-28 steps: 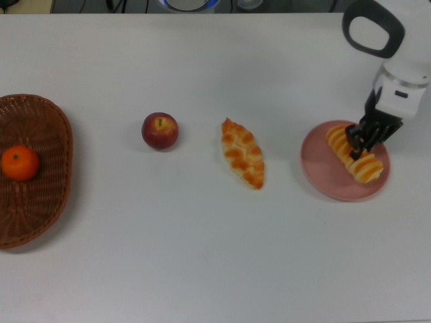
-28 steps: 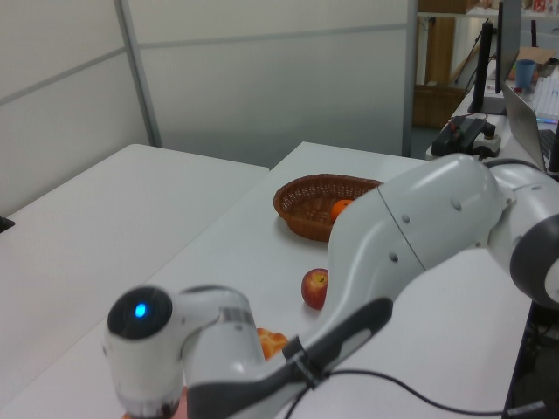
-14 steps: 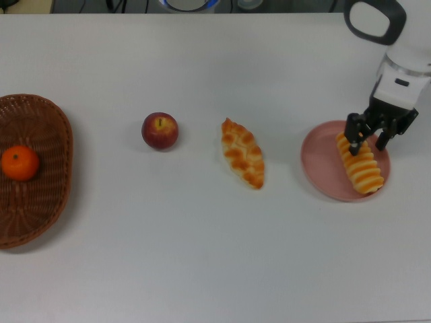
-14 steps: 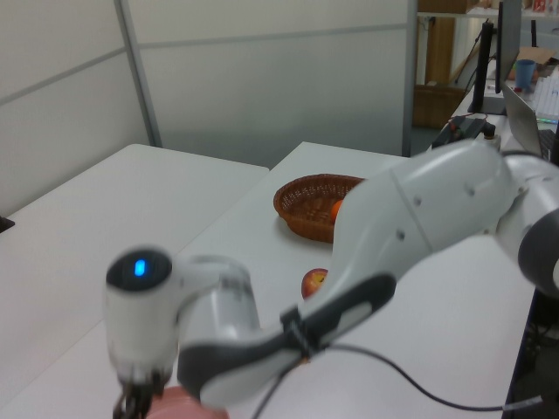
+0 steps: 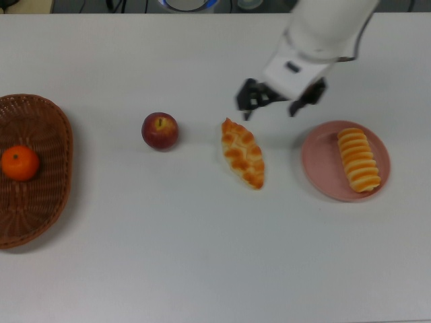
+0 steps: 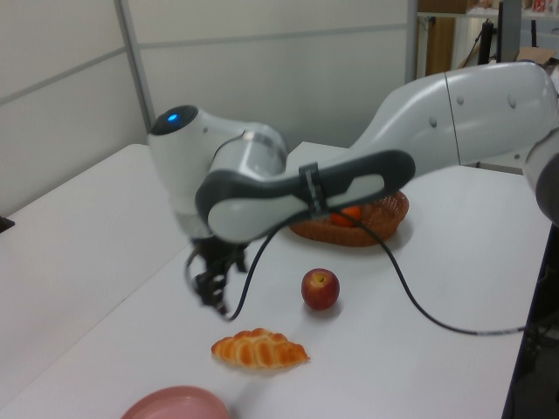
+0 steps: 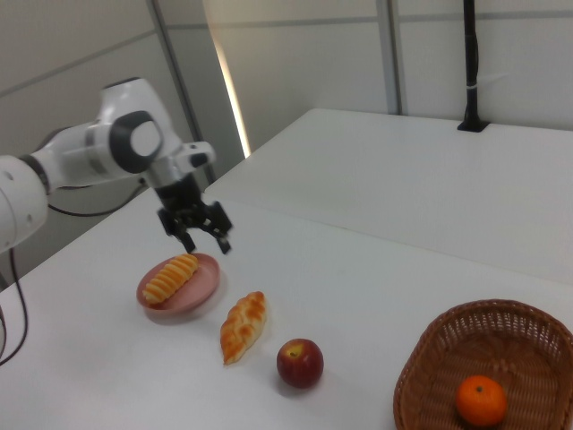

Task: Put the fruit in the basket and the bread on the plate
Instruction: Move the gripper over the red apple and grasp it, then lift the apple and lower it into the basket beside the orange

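Observation:
The ribbed bread loaf (image 5: 359, 160) lies on the pink plate (image 5: 318, 166) at the top view's right. My gripper (image 5: 275, 105) hangs open and empty above the table, between the plate and the braided bread loaf (image 5: 242, 153), just behind both. The dark red apple (image 5: 160, 130) sits on the table left of the braided loaf. The orange mandarin (image 5: 20, 163) rests in the wicker basket (image 5: 62, 138) at the far left. In the right view my gripper (image 7: 206, 239) hovers behind the plate (image 7: 204, 288), with the apple (image 7: 300, 362) and the basket (image 7: 448, 340) nearer the camera.
In the left view, my white arm (image 6: 367, 166) arches over the table and hides part of the basket (image 6: 384, 218). A black cable (image 6: 410, 292) loops down beside the apple (image 6: 320, 289). A black pole (image 7: 469, 63) stands on the far table in the right view.
My gripper opened and let go of the ribbed loaf, which now lies on the plate. It then rose and swung to the top view's left, ending near the braided loaf.

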Tool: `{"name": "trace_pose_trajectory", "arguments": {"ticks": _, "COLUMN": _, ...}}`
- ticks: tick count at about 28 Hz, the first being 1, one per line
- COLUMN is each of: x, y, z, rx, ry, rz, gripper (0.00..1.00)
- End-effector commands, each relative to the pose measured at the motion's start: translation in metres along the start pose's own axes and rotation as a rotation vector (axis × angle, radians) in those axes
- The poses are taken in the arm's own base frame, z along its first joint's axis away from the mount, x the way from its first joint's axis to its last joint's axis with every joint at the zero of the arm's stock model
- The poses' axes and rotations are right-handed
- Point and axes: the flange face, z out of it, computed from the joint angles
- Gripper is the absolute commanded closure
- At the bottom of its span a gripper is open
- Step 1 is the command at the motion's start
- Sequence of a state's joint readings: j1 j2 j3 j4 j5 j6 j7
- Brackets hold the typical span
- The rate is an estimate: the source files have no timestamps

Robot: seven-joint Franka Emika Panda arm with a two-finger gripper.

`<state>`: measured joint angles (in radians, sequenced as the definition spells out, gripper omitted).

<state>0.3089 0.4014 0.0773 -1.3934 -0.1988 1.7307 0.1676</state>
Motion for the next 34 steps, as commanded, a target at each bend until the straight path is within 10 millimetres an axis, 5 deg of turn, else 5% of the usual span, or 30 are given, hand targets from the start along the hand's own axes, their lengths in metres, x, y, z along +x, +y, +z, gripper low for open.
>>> {"name": "trace_pose_trajectory", "arguments": {"ticks": 1, "x": -0.009, "y": 0.059, "z": 0.031, "rx": 0.018, "ry": -0.112, "rz": -0.059, "gripper": 0.00}}
{"name": "trace_pose_trajectory", "arguments": {"ticks": 8, "x": -0.002, "y": 0.109, "z": 0.094, "rx": -0.021, "ry": -0.206, "rz": -0.081, "gripper": 0.00}}
{"name": "trace_pose_trajectory", "arguments": {"ticks": 15, "x": -0.018, "y": 0.119, "z": 0.150, "rx": -0.103, "ry": -0.332, "rz": -0.202, "gripper": 0.00}}
{"name": "trace_pose_trajectory", "arguments": {"ticks": 24, "x": -0.038, "y": 0.170, "z": 0.174, "rx": -0.101, "ry": -0.459, "rz": -0.273, "gripper": 0.00}}
{"name": "trace_pose_trajectory", "arguments": {"ticks": 34, "x": -0.047, "y": 0.176, "z": 0.209, "rx": -0.180, "ry": -0.548, "rz": -0.315, "gripper": 0.00}}
